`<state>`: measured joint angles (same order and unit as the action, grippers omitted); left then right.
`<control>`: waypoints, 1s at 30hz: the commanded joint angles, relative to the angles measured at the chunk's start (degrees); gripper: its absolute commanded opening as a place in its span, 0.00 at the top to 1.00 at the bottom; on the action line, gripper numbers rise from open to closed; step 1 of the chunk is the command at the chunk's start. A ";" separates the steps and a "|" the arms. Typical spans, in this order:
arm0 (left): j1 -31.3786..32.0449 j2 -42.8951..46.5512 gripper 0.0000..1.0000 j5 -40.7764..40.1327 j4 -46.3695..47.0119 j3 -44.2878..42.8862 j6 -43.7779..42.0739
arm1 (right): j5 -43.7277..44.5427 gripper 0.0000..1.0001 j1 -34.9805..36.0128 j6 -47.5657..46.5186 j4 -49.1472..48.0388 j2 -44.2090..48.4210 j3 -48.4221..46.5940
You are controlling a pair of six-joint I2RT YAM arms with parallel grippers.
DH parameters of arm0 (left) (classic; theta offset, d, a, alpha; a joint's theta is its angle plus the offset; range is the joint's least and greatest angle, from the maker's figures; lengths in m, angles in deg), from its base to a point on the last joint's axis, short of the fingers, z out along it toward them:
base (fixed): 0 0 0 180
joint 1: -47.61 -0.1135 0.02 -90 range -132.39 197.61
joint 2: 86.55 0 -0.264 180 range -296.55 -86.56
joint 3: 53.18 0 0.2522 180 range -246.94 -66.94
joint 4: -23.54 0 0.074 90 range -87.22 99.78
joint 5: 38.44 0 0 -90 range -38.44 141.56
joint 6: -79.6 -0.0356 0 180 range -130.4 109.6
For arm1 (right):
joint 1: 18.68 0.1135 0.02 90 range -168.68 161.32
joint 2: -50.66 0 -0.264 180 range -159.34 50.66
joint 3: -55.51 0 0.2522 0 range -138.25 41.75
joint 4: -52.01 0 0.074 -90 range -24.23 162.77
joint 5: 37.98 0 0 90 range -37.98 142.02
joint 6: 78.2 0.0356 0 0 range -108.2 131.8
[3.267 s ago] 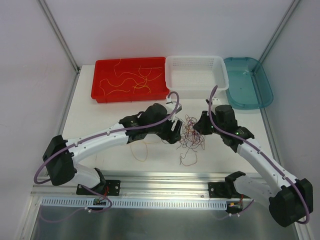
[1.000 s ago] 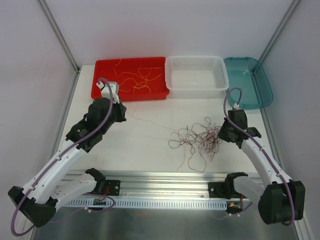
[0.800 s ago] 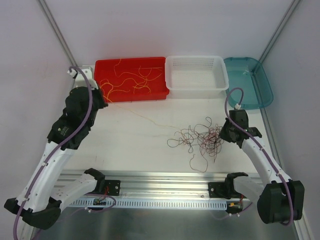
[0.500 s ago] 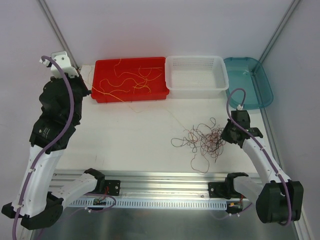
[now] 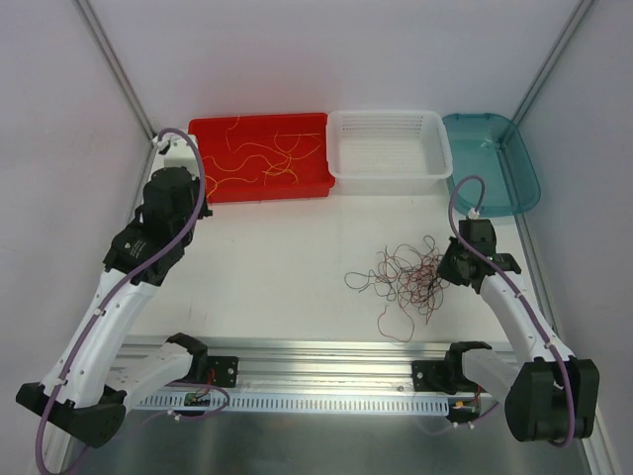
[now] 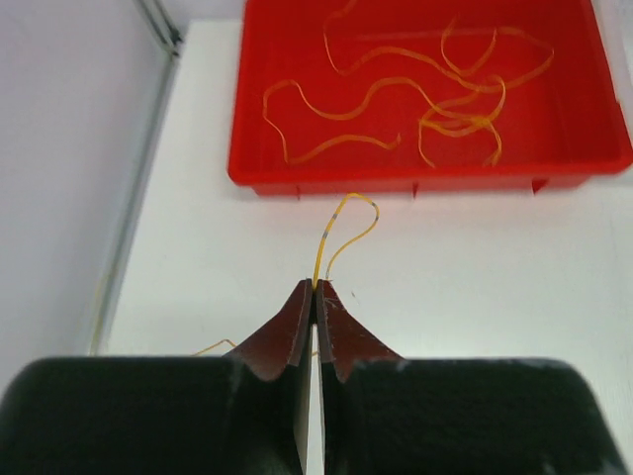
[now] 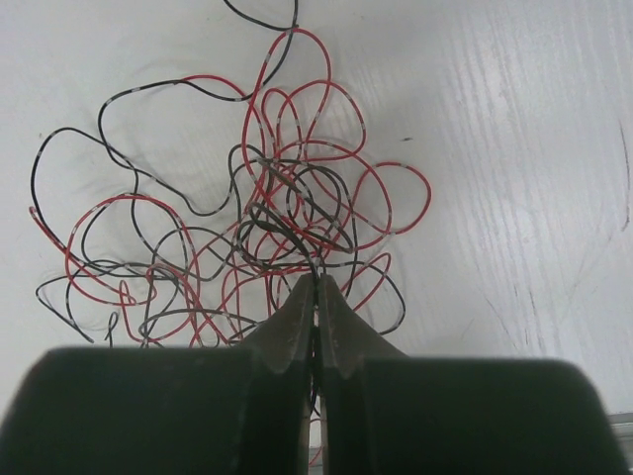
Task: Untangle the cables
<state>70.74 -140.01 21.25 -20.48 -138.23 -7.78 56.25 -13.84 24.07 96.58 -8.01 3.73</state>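
Clump (image 5: 406, 272) of hair-thin red and black wires, loosely looped, lies on the tabletop (image 5: 287, 267) toward its right edge. The right gripper (image 7: 316, 284) is pressed together on one of its black strands. Left gripper (image 6: 315, 289) pinches a curled yellow wire (image 6: 341, 223) just before the red bin (image 6: 297, 180), near the far-left corner.

Red bin (image 5: 259, 191): smooth glossy plastic. Basket (image 5: 388, 170): white plastic, perforated like mesh. Far-right tray (image 5: 516, 193): teal see-through plastic, shiny. Wires (image 7: 287, 208): thin, smooth, plastic-coated, slightly shiny. Table (image 7: 514, 148): white, matt, faintly scratched. Near rail (image 5: 326, 348): brushed metal. Arms (image 5: 99, 327): white and black plastic shells, satin
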 commanded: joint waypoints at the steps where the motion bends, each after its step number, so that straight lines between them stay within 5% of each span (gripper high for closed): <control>1: -0.46 -0.77 1.00 7.10 0.03 3.34 5.55 | -3.17 0.99 -0.36 -1.55 -0.04 0.84 -0.21; 6: -0.46 -1.74 1.00 8.25 -0.06 0.72 5.92 | -7.91 0.98 -0.01 -1.99 -1.19 0.76 1.01; 13: -0.46 -6.48 1.00 5.87 0.11 -17.26 -0.84 | -13.10 0.87 1.57 -3.31 -2.94 -0.39 2.77; 14: -0.46 -7.27 1.00 5.96 0.29 -19.57 -1.46 | -13.98 0.84 2.18 -3.48 -3.47 -0.47 2.95; 16: -0.46 -10.61 1.00 6.92 0.38 -26.75 -2.08 | -14.86 0.56 2.89 -3.57 -3.82 -0.48 3.13; 17: -0.46 -13.06 1.00 7.36 0.38 -29.32 -3.91 | -15.82 0.31 3.50 -3.66 -3.91 -0.30 3.04; 20: -0.46 -17.11 1.00 8.33 0.55 -39.25 -6.20 | -16.53 0.12 5.26 -3.83 -2.95 -0.21 1.99; 30: -0.99 -36.27 1.00 6.74 9.42 -64.57 -17.72 | -16.09 0.00 10.36 -4.45 0.66 3.48 -1.00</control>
<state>70.72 -172.90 27.50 -16.78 -197.86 -20.11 41.17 -4.12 20.38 95.86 -6.61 5.50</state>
